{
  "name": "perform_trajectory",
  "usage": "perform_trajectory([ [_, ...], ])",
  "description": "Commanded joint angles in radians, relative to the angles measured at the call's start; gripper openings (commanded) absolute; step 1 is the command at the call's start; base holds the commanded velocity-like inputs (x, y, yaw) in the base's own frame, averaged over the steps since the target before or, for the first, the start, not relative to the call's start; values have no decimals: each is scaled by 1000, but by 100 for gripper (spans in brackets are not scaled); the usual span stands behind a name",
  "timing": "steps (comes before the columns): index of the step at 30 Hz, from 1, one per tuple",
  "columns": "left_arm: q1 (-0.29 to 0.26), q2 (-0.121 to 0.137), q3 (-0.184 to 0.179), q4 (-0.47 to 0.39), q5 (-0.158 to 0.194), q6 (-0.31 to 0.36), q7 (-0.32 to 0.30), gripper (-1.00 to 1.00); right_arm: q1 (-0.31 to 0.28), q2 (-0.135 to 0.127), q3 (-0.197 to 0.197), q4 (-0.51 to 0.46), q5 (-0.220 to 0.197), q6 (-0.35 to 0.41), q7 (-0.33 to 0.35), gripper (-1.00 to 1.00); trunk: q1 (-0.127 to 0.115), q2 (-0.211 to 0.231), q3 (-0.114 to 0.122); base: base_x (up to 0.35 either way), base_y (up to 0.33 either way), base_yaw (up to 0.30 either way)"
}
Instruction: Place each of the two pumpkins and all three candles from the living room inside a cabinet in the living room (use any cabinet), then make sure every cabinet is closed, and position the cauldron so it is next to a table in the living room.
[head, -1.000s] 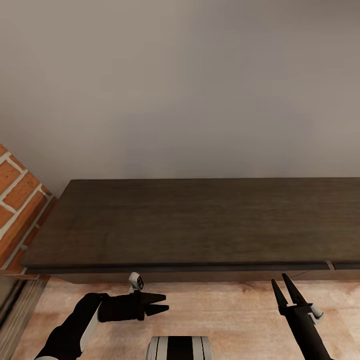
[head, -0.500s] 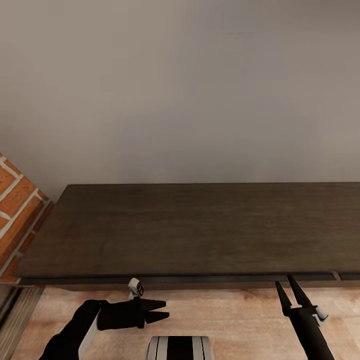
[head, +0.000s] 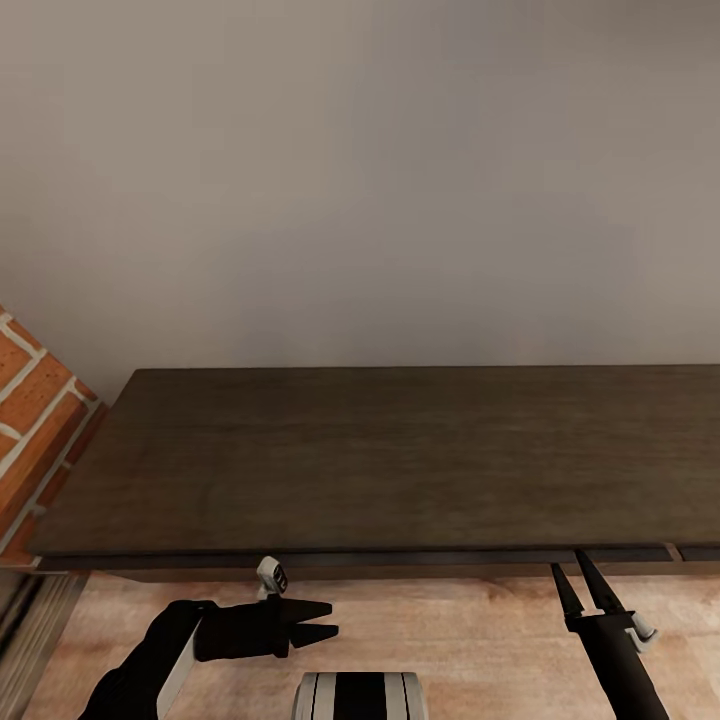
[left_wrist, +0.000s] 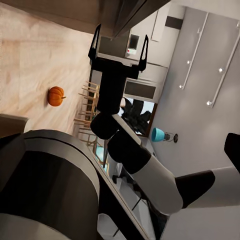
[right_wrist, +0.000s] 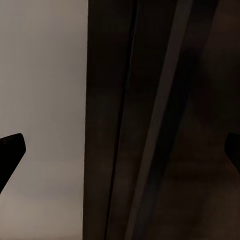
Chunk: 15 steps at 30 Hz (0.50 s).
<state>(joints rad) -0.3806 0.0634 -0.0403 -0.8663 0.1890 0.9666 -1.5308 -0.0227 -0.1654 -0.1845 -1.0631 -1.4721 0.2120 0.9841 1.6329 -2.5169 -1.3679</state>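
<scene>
One cabinet (head: 400, 460), one pumpkin (left_wrist: 56, 95), two grippers with parted fingers.

Right claw (left_wrist: 118, 49): two thin black fingers set wide apart, nothing between them; tips close to the dark cabinet's edge.
Right arm (left_wrist: 145, 170): black wrist and forearm, then a white segment, then black again.
Cabinet (left_wrist: 127, 12): dark brown edge, just past the fingertips.
Pumpkin (left_wrist: 56, 95): small, orange, ribbed, alone on the floor, well apart from the claw.
Floor (left_wrist: 35, 60): pale wood planks.
Robot body (left_wrist: 50, 185): large rounded grey and black shell, close to the camera.
Chairs (left_wrist: 87, 107): wooden, beyond the arm.
Background: white kitchen units with a built-in oven (left_wrist: 134, 45); a teal lamp hanging from the ceiling; grey ceiling with spot lights.
</scene>
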Motion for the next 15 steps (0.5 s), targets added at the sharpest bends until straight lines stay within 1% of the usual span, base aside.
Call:
perform_trajectory([
  [1, -37, 1, -1, 1, -6, 12, -3, 100, 0, 0, 0, 0, -10, 10, 2, 100, 0, 0, -1, 0, 0, 0],
  [15, -37, 1, -1, 1, -6, 12, -2, 100, 0, 0, 1, 1, -10, 10, 1, 100, 0, 0, -1, 2, 0, 0],
])
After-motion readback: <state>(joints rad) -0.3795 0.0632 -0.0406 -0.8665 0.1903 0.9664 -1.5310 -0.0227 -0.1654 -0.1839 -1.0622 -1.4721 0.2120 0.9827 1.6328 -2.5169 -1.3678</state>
